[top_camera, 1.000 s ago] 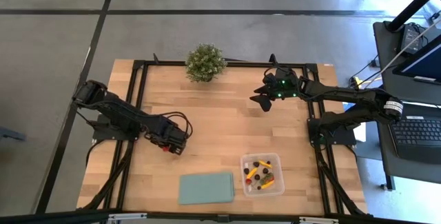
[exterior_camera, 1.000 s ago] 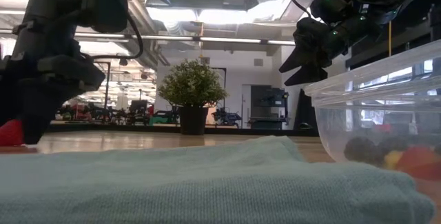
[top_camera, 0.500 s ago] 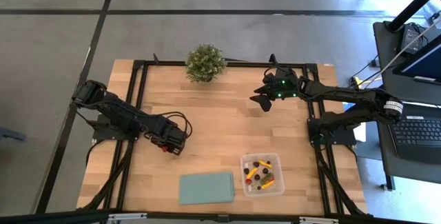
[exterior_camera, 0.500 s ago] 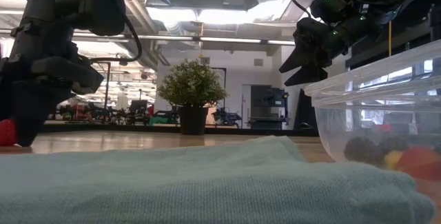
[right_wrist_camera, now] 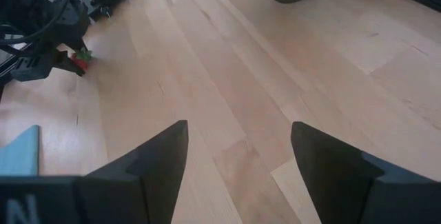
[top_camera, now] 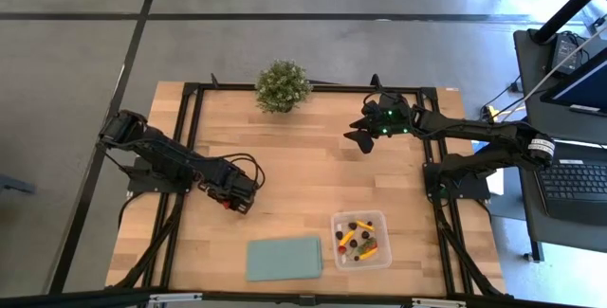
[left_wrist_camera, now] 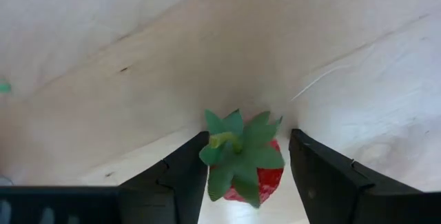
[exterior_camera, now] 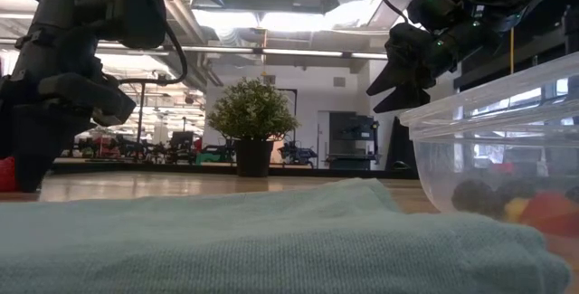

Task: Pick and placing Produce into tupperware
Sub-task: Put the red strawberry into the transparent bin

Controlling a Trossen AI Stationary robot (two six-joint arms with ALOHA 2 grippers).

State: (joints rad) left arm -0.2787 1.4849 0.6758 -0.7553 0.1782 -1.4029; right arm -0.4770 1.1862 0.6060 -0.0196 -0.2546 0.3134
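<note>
Risk of slipping: the strawberry (left_wrist_camera: 242, 162) is flanked by the left gripper (left_wrist_camera: 245, 171), but only the green top and part of the red body are seen between the fingers (left_wrist_camera: 180, 176); a squeeze landing on the leaves rather than the flesh could let it slide out on lifting.
Risk of dropping: a long carry is judged necessary, since the tupperware (top_camera: 361, 240) lies lower right of centre in the high view, well apart from the strawberry; a loose hold could fail on the way.
Risk of snagging: the pale-green cloth (top_camera: 284, 258) lies between the two along the lower edge (a low carry could drag across it).
Left gripper state: the fingers are drawn in close on either side of the strawberry, seemingly against it; a firm pinch cannot be told for certain.
Left arm pose: stretched from the left edge of the high view toward centre, the wrist bent down to the wooden table (top_camera: 313, 166), the gripper (top_camera: 235, 201) at the surface.
Right gripper state: spread, nothing between the fingers (right_wrist_camera: 155, 162).
Right arm pose: held up off the table at upper right of the high view, the right gripper (top_camera: 360, 137) angled down and waiting.
Produce already placed: several pieces (top_camera: 356, 239) are seen inside the tupperware.
Other: a potted plant (top_camera: 282, 85) stands at the top edge of the table.
</note>
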